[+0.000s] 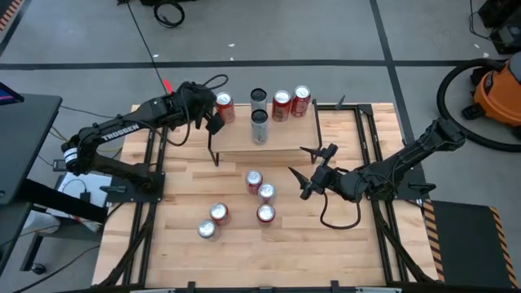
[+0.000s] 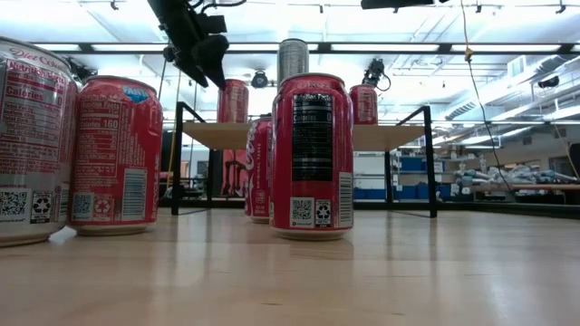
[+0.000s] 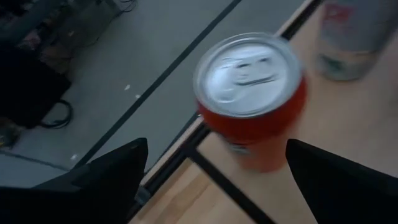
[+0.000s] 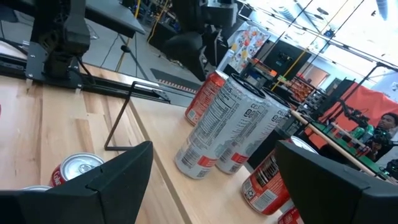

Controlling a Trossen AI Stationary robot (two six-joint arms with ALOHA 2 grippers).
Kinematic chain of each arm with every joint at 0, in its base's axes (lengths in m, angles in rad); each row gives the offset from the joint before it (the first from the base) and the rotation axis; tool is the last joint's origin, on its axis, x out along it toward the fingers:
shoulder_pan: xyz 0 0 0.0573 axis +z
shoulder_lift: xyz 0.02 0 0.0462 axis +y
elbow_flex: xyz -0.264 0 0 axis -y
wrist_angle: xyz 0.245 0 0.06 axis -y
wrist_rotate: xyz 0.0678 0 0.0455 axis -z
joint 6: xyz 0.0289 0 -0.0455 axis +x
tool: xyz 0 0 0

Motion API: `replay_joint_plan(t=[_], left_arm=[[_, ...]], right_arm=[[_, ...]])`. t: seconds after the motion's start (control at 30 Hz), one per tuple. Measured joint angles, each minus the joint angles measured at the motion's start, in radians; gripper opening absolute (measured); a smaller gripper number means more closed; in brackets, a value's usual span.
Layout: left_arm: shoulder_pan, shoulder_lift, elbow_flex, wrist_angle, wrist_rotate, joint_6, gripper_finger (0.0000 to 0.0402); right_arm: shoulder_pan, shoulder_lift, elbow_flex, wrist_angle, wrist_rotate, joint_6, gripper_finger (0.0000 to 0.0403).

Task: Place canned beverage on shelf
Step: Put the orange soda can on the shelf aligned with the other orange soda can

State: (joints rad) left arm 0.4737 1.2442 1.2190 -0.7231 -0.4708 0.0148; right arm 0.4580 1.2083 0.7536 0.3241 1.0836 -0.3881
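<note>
Left gripper (image 1: 210,119) fingers wide, hovering just off red can (image 1: 225,107) at shelf (image 1: 281,134) left end; can free, upright on shelf. Right gripper (image 1: 312,172) fingers wide, empty, near shelf front, holding still, pointed toward shelf cans.

Probably a robotics lab — grey concrete floor (image 1: 326,32), orange shop vacuum (image 1: 498,89), ceiling strip lights (image 2: 381,45).

Four cameras, one tabletop (image 1: 244,260): overhead, table-level and two wrist views.
The overhead looks down at a slant; the low camera faces level across, close behind cans; wrist cameras peer past their fingers. All share the shelf (image 1: 281,134).
</note>
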Motion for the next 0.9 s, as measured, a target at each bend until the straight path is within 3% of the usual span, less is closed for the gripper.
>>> replay_joint_plan(t=[0.9], left_arm=[[0.053, 0.000, 0.000, -0.020, -0.063, 0.008, 0.0393]], right_arm=[[0.000, 0.000, 0.000, 0.003, -0.002, 0.001, 0.0347]])
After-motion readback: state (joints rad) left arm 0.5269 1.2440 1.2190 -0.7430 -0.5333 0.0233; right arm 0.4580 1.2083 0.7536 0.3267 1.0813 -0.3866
